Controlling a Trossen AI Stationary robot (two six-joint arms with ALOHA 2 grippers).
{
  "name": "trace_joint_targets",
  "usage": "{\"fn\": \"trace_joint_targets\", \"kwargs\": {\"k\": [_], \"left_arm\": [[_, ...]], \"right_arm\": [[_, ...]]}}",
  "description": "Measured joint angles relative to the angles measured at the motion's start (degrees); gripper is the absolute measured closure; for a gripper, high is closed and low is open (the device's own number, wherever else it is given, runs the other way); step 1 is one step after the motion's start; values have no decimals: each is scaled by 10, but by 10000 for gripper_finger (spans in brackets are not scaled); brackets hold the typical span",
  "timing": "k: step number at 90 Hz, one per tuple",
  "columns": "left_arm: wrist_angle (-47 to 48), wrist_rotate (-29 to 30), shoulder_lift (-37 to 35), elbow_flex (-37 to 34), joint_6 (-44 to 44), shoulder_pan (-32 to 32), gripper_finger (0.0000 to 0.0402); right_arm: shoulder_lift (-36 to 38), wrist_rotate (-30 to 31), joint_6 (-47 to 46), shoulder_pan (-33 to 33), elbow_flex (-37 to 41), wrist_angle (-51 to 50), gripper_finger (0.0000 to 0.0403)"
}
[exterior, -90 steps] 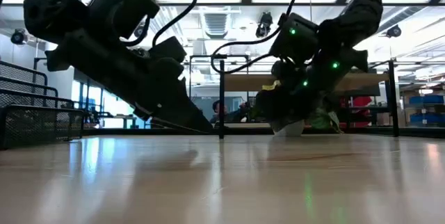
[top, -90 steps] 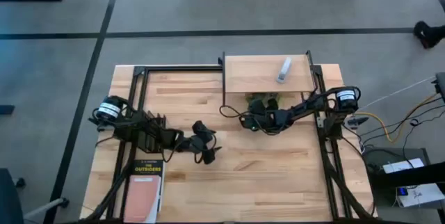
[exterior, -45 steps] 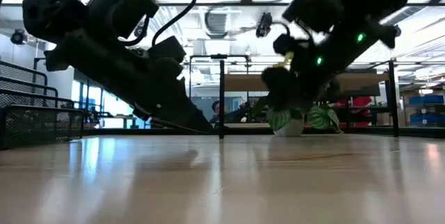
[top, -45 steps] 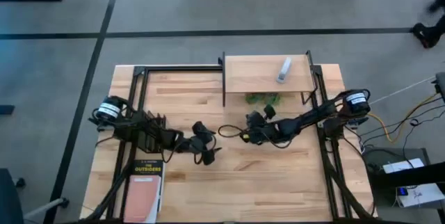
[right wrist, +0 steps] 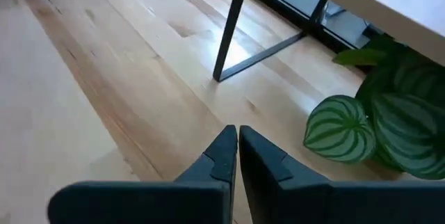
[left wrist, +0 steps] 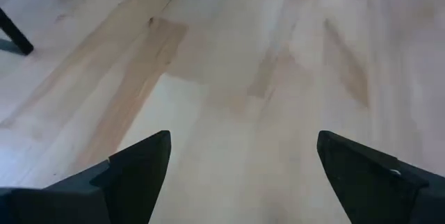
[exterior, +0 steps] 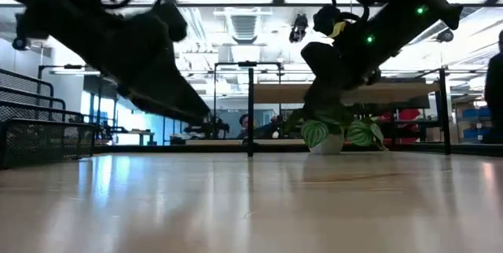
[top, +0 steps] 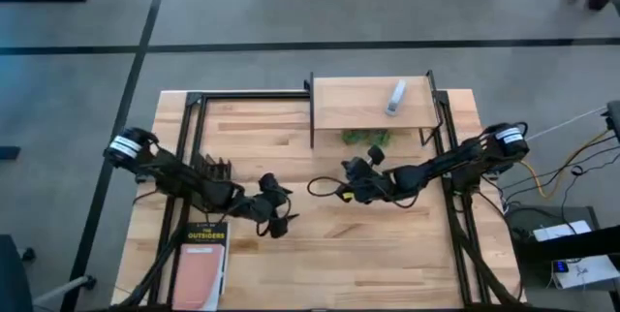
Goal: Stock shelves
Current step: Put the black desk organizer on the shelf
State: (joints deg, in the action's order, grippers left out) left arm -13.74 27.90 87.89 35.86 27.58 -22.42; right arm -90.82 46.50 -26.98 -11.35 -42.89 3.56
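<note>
A potted plant (top: pixel 366 138) stood under the shelf (top: pixel 371 104). The right gripper (right wrist: pixel 237 142), pinched closed and empty, was just beside it. The left gripper (left wrist: pixel 240 165), spread wide and empty, should approach the book (top: pixel 201 265) low

One camera hangs overhead, looking straight down on the whole pale butcher-block wooden counter (top: pixel 320 225), while another sits at counter height, looking level across it into the room. Each wrist camera looks closely past its own dark fingers onto the wood; overhead, level and right wrist views share the green leafy potted plant (right wrist: pixel 382 113).
</note>
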Motion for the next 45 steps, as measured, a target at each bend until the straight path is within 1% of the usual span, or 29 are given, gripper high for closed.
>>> {"fn": "trace_joint_targets", "kwargs": {"k": [8,17,33,45], "left_arm": [[35,0,-32,0,3,-6,54],[101,-6,-80,0,28,-9,54],[213,-80,-175,0,94,-9,54],[291,-109,-242,0,169,-10,54]], "right_arm": [[-1,-1,-19,0,0,0,401],[0,-1,-28,0,0,4,401],[0,-6,-29,0,0,35,401],[-1,-7,-24,0,0,45,401]]}}
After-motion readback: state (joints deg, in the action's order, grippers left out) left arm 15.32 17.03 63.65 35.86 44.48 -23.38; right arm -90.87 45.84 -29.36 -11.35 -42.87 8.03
